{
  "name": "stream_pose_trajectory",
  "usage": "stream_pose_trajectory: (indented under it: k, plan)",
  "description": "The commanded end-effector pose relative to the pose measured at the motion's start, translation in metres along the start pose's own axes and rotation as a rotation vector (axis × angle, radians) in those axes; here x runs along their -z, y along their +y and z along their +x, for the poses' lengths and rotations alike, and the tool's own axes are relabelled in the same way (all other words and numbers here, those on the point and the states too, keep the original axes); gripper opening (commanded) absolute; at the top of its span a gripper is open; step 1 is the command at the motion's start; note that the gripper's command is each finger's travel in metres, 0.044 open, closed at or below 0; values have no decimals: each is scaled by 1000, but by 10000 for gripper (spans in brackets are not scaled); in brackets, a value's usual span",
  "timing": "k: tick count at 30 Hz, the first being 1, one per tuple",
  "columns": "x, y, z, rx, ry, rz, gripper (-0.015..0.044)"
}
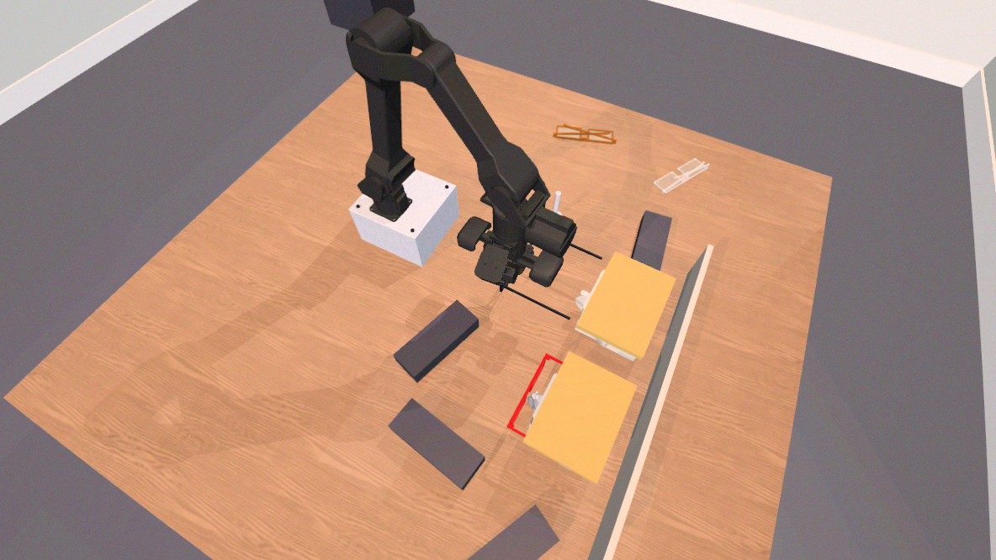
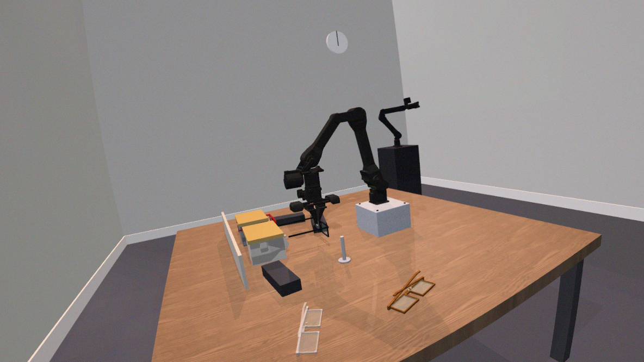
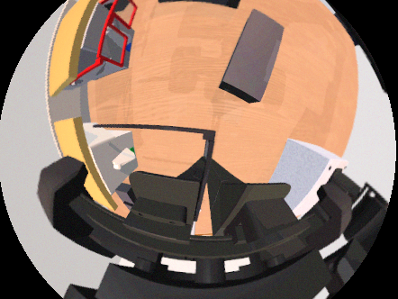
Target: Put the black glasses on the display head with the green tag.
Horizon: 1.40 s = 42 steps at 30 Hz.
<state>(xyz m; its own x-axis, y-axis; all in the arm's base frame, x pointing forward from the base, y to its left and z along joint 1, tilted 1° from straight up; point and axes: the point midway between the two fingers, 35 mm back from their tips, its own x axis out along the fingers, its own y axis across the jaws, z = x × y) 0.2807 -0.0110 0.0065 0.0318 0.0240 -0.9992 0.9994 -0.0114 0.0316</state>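
Note:
The black glasses [image 1: 534, 301] [image 2: 301, 234] [image 3: 153, 128] are off the table, held at the front frame, with both temples open and pointing toward the head with the green tag. My gripper [image 2: 317, 223] [image 3: 205, 159] is shut on them, in front of that head. The green-tag head [image 3: 108, 155] [image 2: 270, 253] [image 1: 627, 306] has a yellow top and a pale nose; its green tag [image 3: 131, 149] shows in the wrist view. The temple ends are short of this head. Much of the glasses' front is hidden by the fingers in the wrist view.
The other head, with a yellow top [image 1: 580, 418] [image 2: 251, 217], wears red glasses [image 1: 532, 394] [image 3: 100, 58]. A long upright panel [image 1: 658, 379] [image 2: 234, 251] stands behind both heads. A white peg [image 2: 342, 247], several dark blocks, orange-brown glasses [image 2: 389, 307] and clear glasses stand or lie around.

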Motion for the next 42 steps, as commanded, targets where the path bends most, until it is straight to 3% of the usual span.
stream_pose_trajectory:
  k: [1,42]
  plan:
    - [0,7,0,0,-2,4,0]
    - [-1,58,0,-3,-2,4,0]
